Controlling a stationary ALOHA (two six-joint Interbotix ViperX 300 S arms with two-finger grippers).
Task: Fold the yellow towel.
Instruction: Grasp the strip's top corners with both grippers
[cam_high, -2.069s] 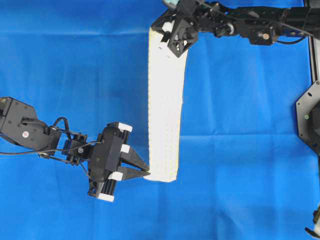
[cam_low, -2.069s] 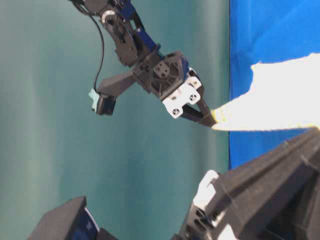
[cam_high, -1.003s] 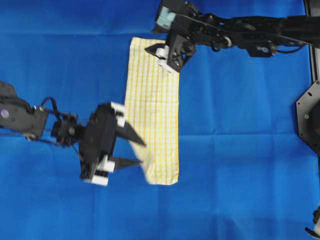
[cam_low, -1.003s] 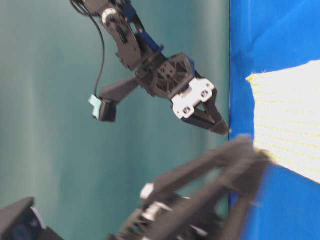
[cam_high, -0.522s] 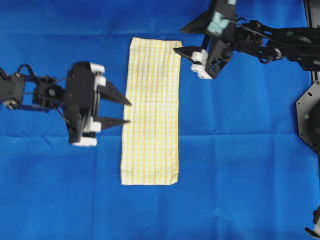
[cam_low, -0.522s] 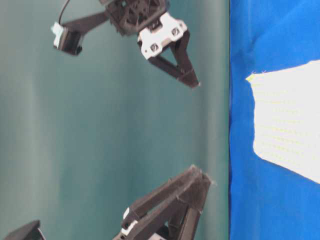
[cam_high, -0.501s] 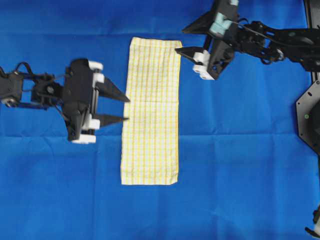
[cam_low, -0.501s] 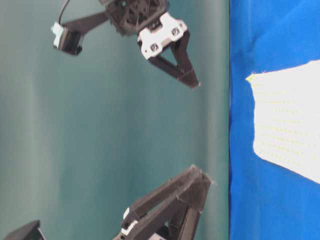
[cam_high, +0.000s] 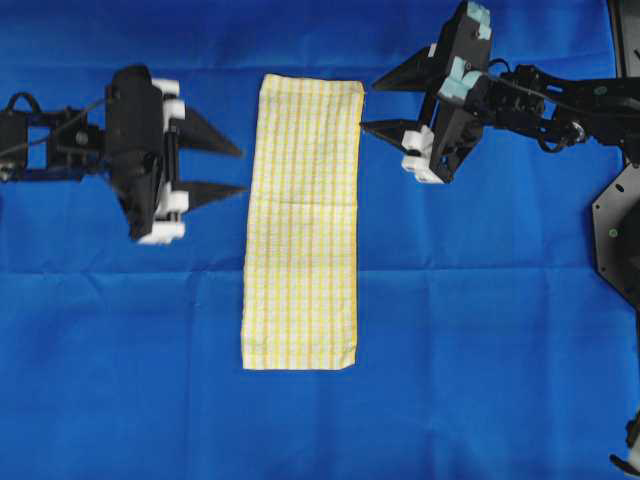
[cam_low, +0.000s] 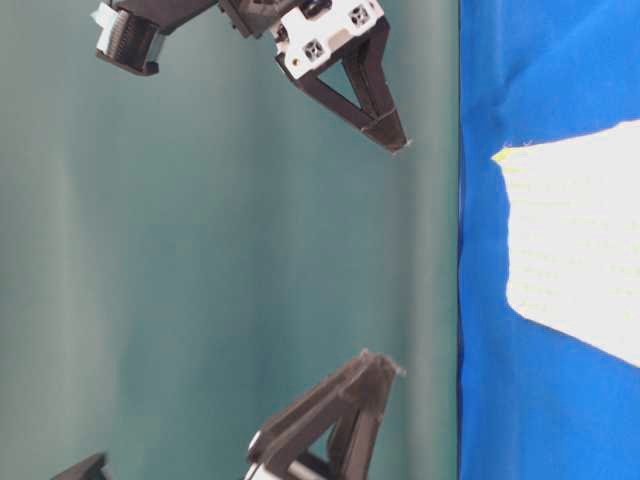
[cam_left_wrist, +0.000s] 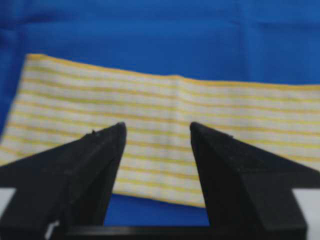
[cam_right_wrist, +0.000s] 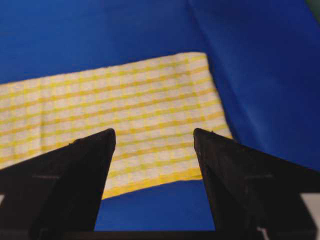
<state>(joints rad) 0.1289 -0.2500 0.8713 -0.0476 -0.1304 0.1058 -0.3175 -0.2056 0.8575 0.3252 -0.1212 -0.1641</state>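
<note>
Yellow towel (cam_high: 302, 223) flat, lengthwise top-to-bottom

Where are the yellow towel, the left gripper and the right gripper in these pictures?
yellow towel (cam_high: 302, 220): overhead view, middle of the flat cloth.
left gripper (cam_high: 243, 170): overhead view, open gap between its fingertips, left of the towel.
right gripper (cam_high: 367, 106): overhead view, open gap between its fingertips, right of the towel.

Creased plain blue cloth (cam_high: 480, 330) across the table
</note>
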